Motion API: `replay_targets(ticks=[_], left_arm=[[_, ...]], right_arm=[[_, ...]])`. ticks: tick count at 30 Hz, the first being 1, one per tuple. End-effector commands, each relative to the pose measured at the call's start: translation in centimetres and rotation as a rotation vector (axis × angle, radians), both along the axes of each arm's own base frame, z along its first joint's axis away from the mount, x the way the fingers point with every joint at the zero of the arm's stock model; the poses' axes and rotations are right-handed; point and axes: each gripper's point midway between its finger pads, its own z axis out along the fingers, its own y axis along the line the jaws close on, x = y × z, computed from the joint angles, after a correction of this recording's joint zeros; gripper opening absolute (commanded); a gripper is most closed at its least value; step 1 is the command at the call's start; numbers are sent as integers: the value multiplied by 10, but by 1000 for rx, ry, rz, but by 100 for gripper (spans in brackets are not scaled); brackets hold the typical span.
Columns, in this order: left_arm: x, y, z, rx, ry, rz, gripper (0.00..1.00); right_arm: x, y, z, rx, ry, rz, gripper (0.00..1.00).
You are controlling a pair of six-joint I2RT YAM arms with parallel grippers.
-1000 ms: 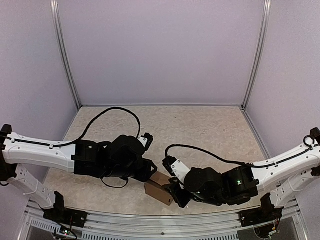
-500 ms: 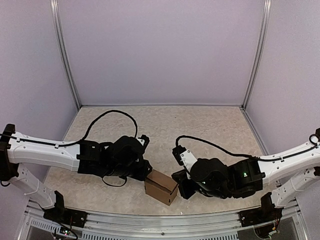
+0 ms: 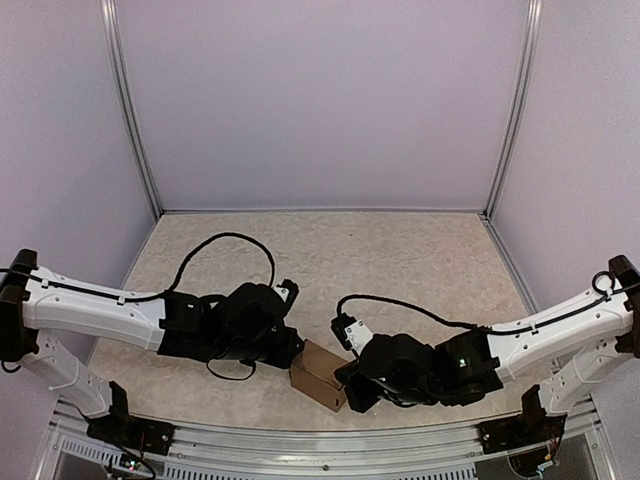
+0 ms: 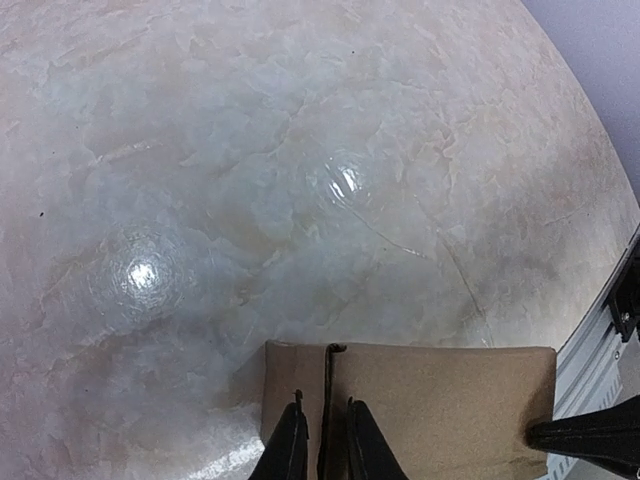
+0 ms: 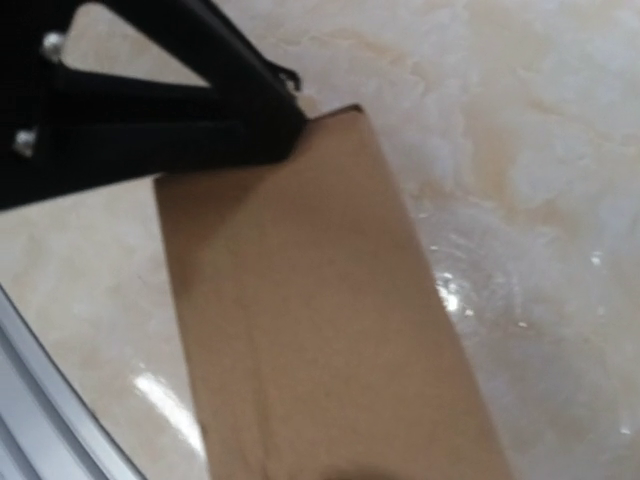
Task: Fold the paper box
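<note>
Paper box [image 3: 320, 376] sits folded up at the near edge of the worktop [image 3: 400, 260], between both arms. Left claw [image 4: 322, 442] pinches a thin upright cardboard edge of it. Right claw [image 3: 352, 386], pressed together, sits against its right side.

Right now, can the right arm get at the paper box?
Probably yes: the right gripper sits right at one end of the paper box, with nothing between them. The left gripper straddles a wall at the other end.
</note>
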Motion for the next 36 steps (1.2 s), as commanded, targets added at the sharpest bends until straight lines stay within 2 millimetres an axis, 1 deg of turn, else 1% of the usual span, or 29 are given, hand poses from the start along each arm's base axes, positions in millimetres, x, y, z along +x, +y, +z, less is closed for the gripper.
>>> replay_targets(ticks=[1, 4, 7, 11, 14, 17, 18, 20, 24, 27, 29, 31, 34, 36], left_arm=[[-20, 13, -41, 80, 84, -20, 11], [-27, 16, -55, 111, 105, -18, 5], [-31, 18, -64, 135, 117, -16, 3], [-32, 21, -66, 149, 116, -7, 1], [-29, 20, -60, 139, 102, -4, 2], [-26, 18, -52, 130, 76, -8, 8], [-25, 18, -50, 130, 68, -12, 10], [-22, 17, -43, 131, 47, -18, 17], [-16, 14, -21, 108, 1, -26, 31], [-11, 14, -8, 81, -16, -23, 39], [-10, 15, 1, 56, -22, -21, 47], [-9, 14, 8, 24, -18, -33, 50], [-8, 12, 16, -25, -16, -56, 57], [-5, 10, 26, -71, -28, -74, 60]], right_arm=[[-12, -16, -55, -131, 100, 10, 0], [-11, -17, -60, -147, 102, 4, 0], [-8, -20, -58, -153, 91, -10, 0], [-4, -20, -45, -136, 63, -24, 0], [-1, -17, -31, -112, 38, -24, 0], [5, -12, -7, -75, -3, -18, 1], [6, -12, 1, -64, -18, -18, 3], [9, -14, 15, -49, -37, -16, 12], [15, -25, 30, -40, -54, -23, 25], [16, -34, 37, -32, -47, -26, 33], [13, -39, 37, -26, -26, -10, 33], [8, -44, 34, -29, 10, 5, 28], [-7, -48, 25, -37, 70, 65, 21], [-16, -52, 17, -49, 108, 103, 16]])
